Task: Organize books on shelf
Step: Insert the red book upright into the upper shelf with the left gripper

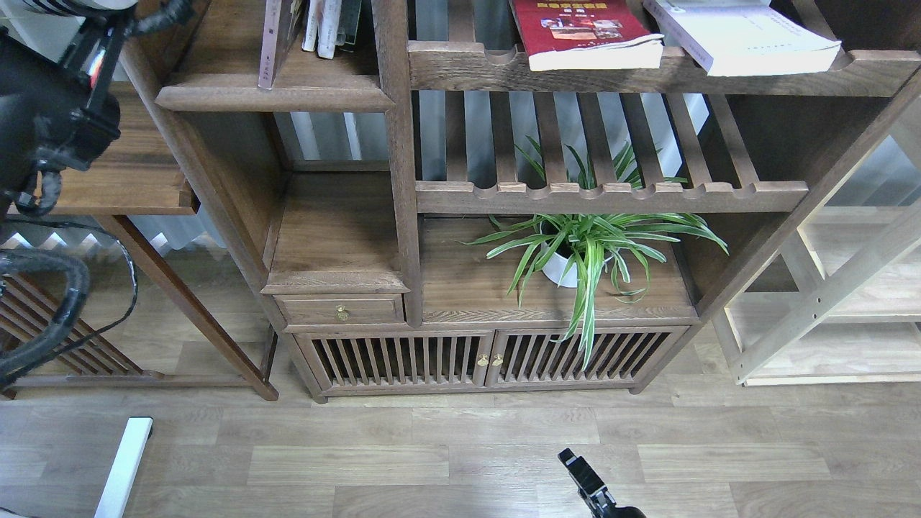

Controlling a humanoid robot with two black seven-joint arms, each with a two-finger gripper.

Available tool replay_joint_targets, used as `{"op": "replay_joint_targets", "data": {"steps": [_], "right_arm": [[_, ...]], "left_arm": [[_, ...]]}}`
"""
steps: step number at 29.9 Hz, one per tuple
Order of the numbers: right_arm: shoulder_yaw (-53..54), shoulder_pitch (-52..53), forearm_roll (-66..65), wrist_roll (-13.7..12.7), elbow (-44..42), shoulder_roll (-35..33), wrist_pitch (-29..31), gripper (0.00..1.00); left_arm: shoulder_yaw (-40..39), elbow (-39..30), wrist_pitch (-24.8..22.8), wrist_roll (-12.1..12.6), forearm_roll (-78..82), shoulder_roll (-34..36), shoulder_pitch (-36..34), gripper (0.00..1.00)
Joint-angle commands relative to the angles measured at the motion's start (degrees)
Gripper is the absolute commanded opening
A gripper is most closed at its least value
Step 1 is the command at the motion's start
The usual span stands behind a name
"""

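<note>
Head view, catalogued from upper left to lower right.

Shelf: a solid dark-brown wooden plank shelf with a rounded moulded front edge [273, 97], upper left bay of our tall walnut-coloured bookcase [400, 180].

Books on that shelf: a dark maroon paperback [273, 39] standing on its lower edge near the front, tilted, its top cut off by the picture edge; just right of it and farther back, a small cluster of thin pale-spined books [325, 25], upright, also cut off above.

Books elsewhere: a bright red paperback with cover photos [583, 32] lying flat on the upper slatted rack with a scalloped front rail [647, 72], its page edge overhanging the rail; beside it to the right, apart from it, a thick white paperback [741, 36] lying flat at an angle on the same rack.

Other items: a green striped spider plant in a white pot [586, 252] on the lower plank, under the second slatted rack; a small drawer with a brass knob [342, 311]; a pale light-wood shelving unit [827, 302] at right.

Our left arm [50, 122] fills the upper left corner; its tool lies beyond the picture edge. Our right tool [579, 467] sits low over the wood floor [432, 460], dark and small: we cannot tell whether its fingers are spread or pressed together.
</note>
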Motion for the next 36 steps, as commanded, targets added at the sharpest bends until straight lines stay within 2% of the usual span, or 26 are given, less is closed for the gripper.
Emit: {"op": "replay_joint_targets", "data": {"steps": [1,8,12,24,30,33,36], "right_arm": [[0.0,0.0,0.0,0.0,0.0,0.0,0.0,0.99],[0.1,0.1,0.1,0.0,0.0,-0.1,0.0,0.99],[0.1,0.9,0.4,0.1,0.0,0.1,0.0,0.99],[0.2,2.1,1.1,0.0,0.8,0.0,0.0,0.99],[0.2,2.5,1.3,-0.1,3.5,-0.5,0.0,0.99],[0.7,3.1,1.5,-0.2,5.9,-1.8,0.0,0.99],[3.4,3.5,3.1,0.0,6.7,-0.7,0.0,0.98]], "left_arm": [[0.1,-1.4,-0.1,0.5,-0.3,2.0,1.0,0.83],[-0.2,-9.2,-0.2,2.0,-0.4,6.6,8.0,0.85],[-1.2,-14.1,0.0,2.0,-0.4,8.4,12.7,0.85],[-9.7,-31.2,-0.1,2.0,-0.4,9.3,29.3,0.87],[-13.1,-37.1,-0.4,2.0,-0.9,8.9,34.5,0.89],[-14.1,-39.3,-1.1,2.0,-1.1,8.8,37.3,0.93],[-14.4,-40.2,-4.5,2.0,-2.9,8.4,40.4,0.94]]}}
